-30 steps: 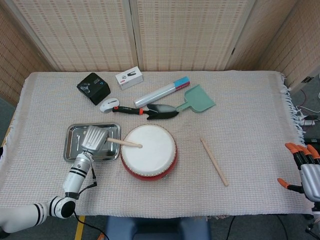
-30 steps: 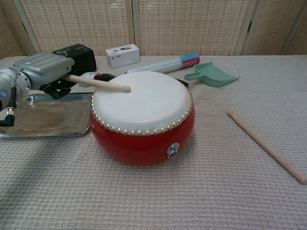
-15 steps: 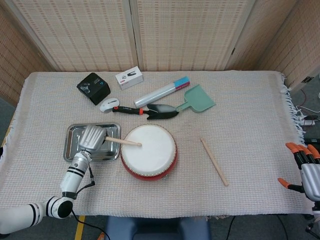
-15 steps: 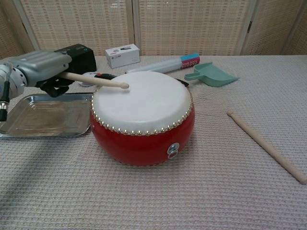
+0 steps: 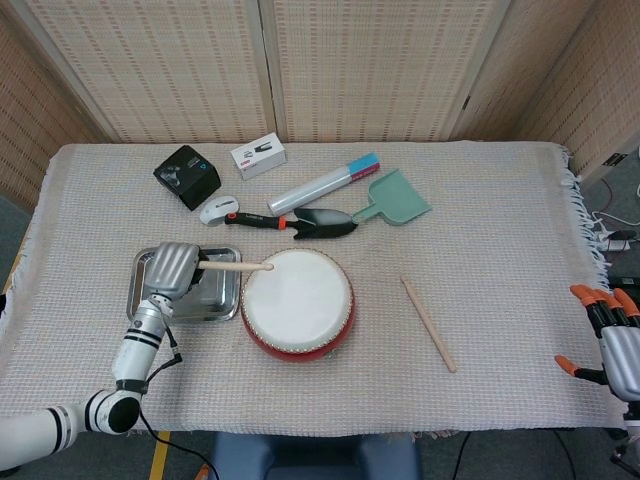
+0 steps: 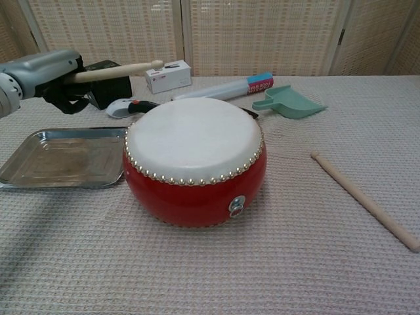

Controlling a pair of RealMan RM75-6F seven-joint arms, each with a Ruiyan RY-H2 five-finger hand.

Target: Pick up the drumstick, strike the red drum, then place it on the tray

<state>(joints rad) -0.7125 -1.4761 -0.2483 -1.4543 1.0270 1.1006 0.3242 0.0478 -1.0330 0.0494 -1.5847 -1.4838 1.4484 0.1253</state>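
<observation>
My left hand (image 5: 172,268) (image 6: 46,71) grips a wooden drumstick (image 5: 238,266) (image 6: 115,70) by its handle and holds it up above the left edge of the red drum (image 5: 298,304) (image 6: 195,159), clear of the white skin. The hand hovers over the metal tray (image 5: 226,256) (image 6: 62,157), which lies just left of the drum. A second drumstick (image 5: 428,323) (image 6: 364,200) lies on the cloth to the right of the drum. My right hand (image 5: 612,341) sits at the far right edge of the table, fingers apart, holding nothing.
Behind the drum lie a black-handled trowel (image 5: 312,221), a green dustpan (image 5: 394,200), a white tube (image 5: 322,183), a white mouse (image 5: 217,210), a black box (image 5: 186,175) and a small white box (image 5: 258,155). A woven cloth covers the table.
My left hand has lifted the drumstick off the drum skin and drawn it up and left, over the tray. The right hand has not moved.
</observation>
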